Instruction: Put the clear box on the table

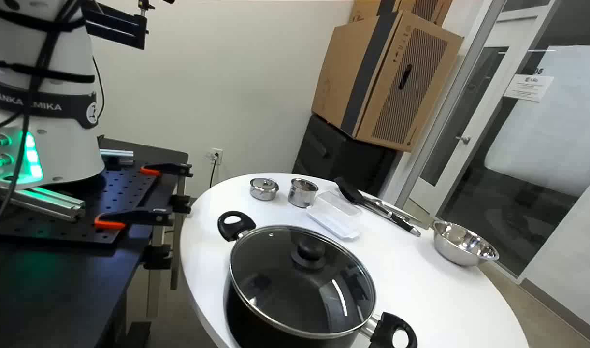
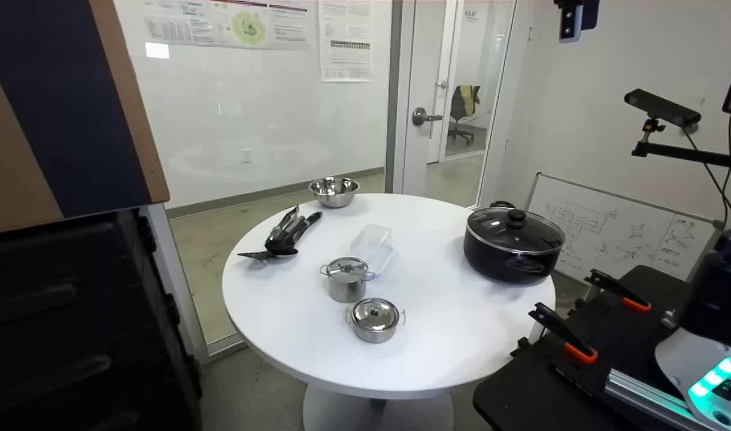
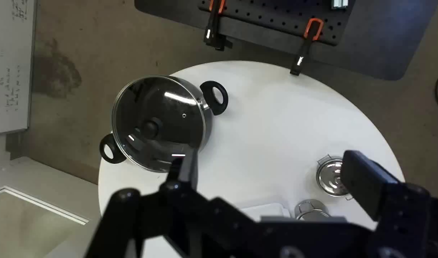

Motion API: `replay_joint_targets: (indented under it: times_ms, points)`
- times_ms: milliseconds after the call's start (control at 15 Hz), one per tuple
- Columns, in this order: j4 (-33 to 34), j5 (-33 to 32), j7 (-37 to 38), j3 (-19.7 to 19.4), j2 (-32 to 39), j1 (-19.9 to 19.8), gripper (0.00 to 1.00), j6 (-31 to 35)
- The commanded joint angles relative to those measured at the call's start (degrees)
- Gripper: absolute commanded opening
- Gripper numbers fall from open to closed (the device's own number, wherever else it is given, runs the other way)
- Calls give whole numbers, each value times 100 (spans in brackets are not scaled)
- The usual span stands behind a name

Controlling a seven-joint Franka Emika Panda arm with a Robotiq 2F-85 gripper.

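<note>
Hand [image 3: 271, 175] high above the round white table [image 3: 262, 143], fingers [image 3: 362, 186] wide apart.

Table [image 3: 262, 139] in all views, wrist view overhead

Robot base [image 1: 70, 157]: its black band [image 1: 58, 110] is carrying FRANKA EMIKA in white capitals (a cable is crossing the second word's E). Glass pane [image 1: 517, 130]: is showing digits, seemingly 05. Paper notice [image 1: 529, 88], wide poster [image 2: 221, 24], narrow poster [image 2: 345, 45], whiteboard [image 2: 616, 227]: are bearing writing too small or blurred for reading.
</note>
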Motion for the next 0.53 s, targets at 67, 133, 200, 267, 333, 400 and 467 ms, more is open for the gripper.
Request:
replay_joint_targets:
  times_ms: [67, 133, 200, 267, 333, 400, 467]
  points:
    - [56, 13, 264, -90, 125, 93, 100, 28]
    - [75, 94, 481, -87, 204, 30, 100, 138]
    - [129, 221, 758, -99, 370, -54, 100, 255]
    - [151, 353, 1005, -126, 486, -112, 100, 414]
    - [160, 447, 1213, -153, 655, -172, 100, 715]
    - [157, 519, 1396, -174, 809, -229, 100, 1056]
    - [182, 584, 1578, -193, 1008, -291, 100, 1396]
